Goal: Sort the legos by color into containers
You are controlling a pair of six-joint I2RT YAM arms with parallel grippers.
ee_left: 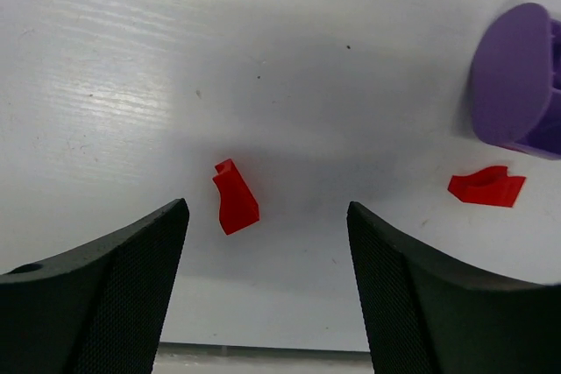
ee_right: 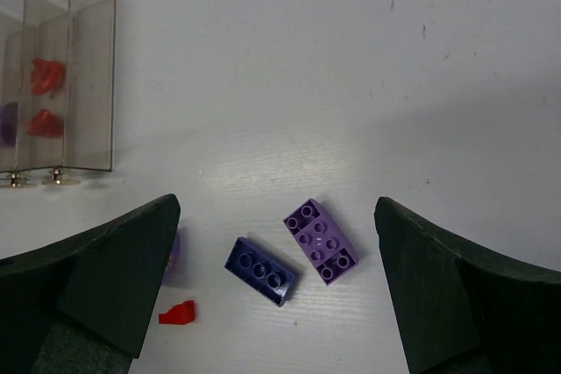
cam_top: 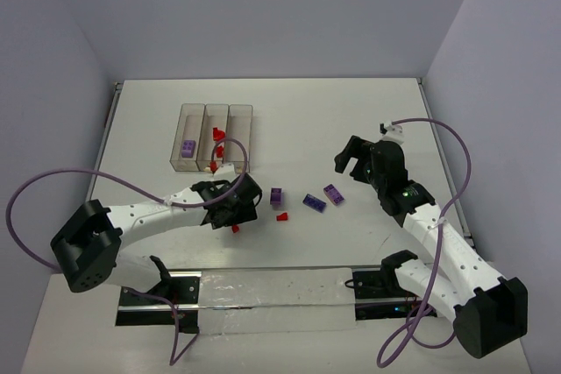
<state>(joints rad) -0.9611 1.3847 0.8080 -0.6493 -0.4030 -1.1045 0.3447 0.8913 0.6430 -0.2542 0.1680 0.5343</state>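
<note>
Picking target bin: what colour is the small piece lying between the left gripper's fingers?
Red. The small piece shows best in the left wrist view.

No readable text or labels anywhere.

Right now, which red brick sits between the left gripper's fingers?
The red wedge framed by them; the other red piece lies outside, beside the purple brick.

Between our wide-apart jaws a red wedge [ee_left: 235, 197] lies on the table [ee_left: 263, 59], nearer the left one; beyond the right jaw we see another red piece [ee_left: 486, 188] and a purple block [ee_left: 513, 81].
</note>
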